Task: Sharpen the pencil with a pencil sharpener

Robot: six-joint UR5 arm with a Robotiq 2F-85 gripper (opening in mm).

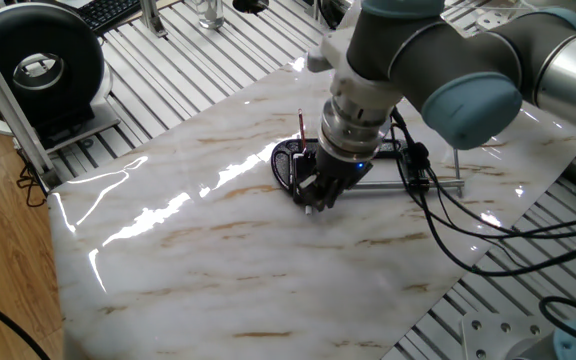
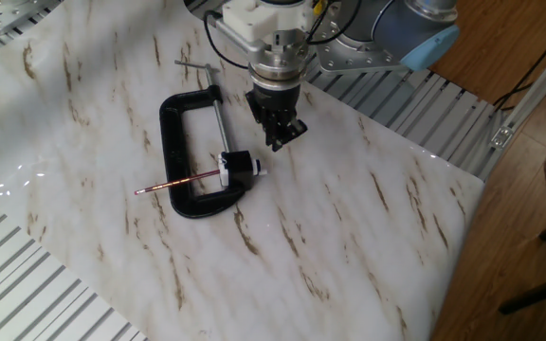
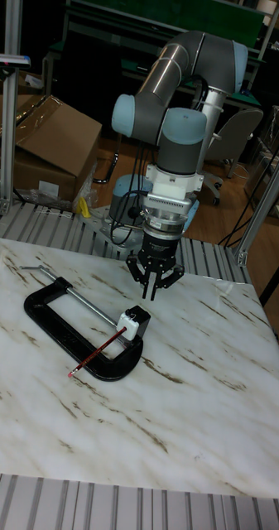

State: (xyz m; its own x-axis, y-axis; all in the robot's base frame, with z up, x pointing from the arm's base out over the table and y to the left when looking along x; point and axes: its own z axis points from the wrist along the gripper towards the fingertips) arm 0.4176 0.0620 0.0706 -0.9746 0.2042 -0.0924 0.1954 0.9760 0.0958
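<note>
Tall fixed view, near to far. Nearest lies the pencil [image 3: 98,354], a thin dark-red stick whose long axis runs from near-left to far-right; its far end enters the pencil sharpener [image 3: 137,322], a small black block with a white part, which sits at the jaw end of the black clamp [image 3: 77,338]. The pencil crosses over the clamp's frame, and the clamp's silver screw rod [image 3: 85,302] runs off to the far left. Farther still, just beyond and slightly right of the sharpener, the gripper [image 3: 156,288] hangs above the marble table [image 3: 197,389], pointing down, fingers apart and empty. From the gripper, both task items therefore lie toward the near left, the sharpener close, the pencil's free end farthest. The coming move probably requires travel along that diagonal.
</note>
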